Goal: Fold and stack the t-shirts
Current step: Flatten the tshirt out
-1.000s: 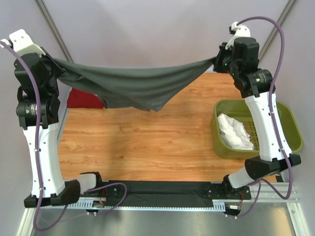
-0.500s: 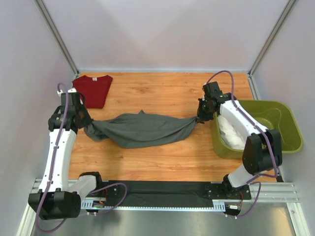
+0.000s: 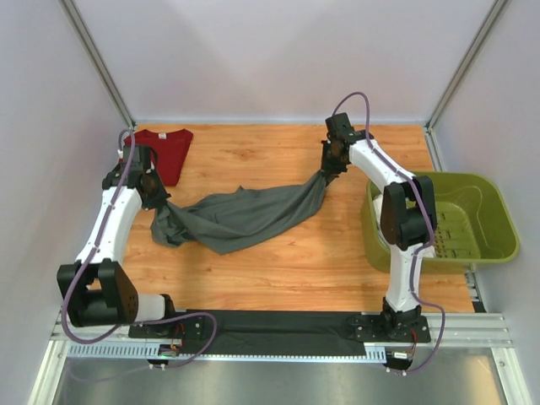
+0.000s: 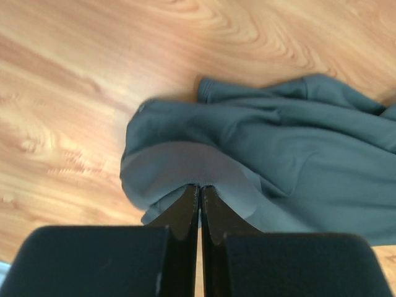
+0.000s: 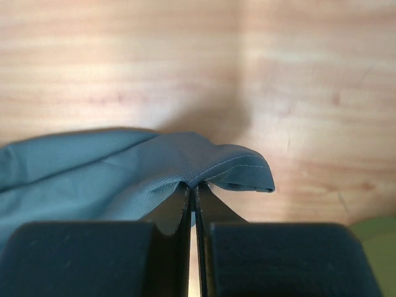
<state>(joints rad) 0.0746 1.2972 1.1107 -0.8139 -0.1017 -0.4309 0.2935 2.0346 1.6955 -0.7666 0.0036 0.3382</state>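
A dark grey t-shirt [image 3: 245, 216] lies stretched and rumpled across the wooden table, running from lower left to upper right. My left gripper [image 3: 157, 199] is shut on its left end; the wrist view has the cloth [image 4: 260, 148] pinched at the fingertips [image 4: 187, 197]. At the far right end my right gripper [image 3: 326, 172] is shut on a hemmed corner [image 5: 238, 167] of the same shirt. A dark red t-shirt [image 3: 162, 152] lies folded at the table's back left corner, just behind the left arm.
An olive-green plastic basket [image 3: 488, 221] stands at the right edge of the table, beside the right arm's upright links. Grey walls with metal posts close in the back and sides. A black rail [image 3: 278, 325] runs along the near edge.
Both arms came down from holding the grey shirt high in the air and laid it on the table. Since half a second ago, both grippers have shifted toward the back, the right one furthest.
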